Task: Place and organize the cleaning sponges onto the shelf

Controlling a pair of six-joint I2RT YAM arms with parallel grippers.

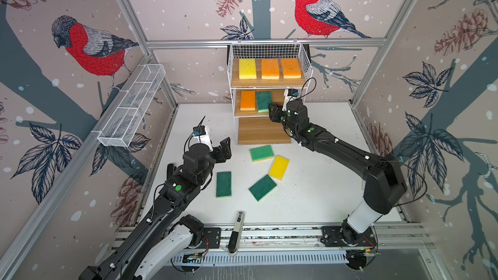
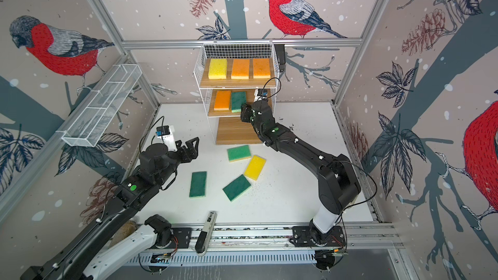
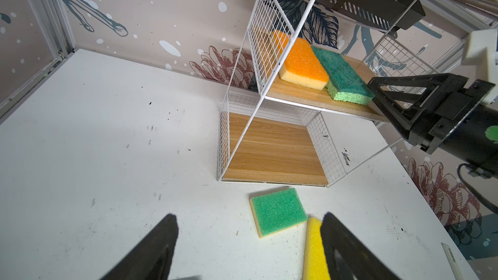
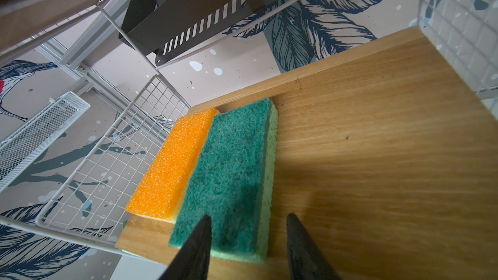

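Our left arm point(image 1: 151, 219) is folded at the elbow, its forearm running forward to the wrist point(image 1: 198, 154) just behind the left gripper point(image 1: 228, 148). That gripper points forward and toward the middle, its jaws spread wide with nothing between them. Our right arm point(image 1: 339, 146) stretches far forward and inward from a raised elbow. Ahead of its wrist point(image 1: 296, 113), the right gripper point(image 1: 271, 111) is held up and roughly level, and its fingers point(image 4: 198, 241) are parted about halfway, clamping nothing.
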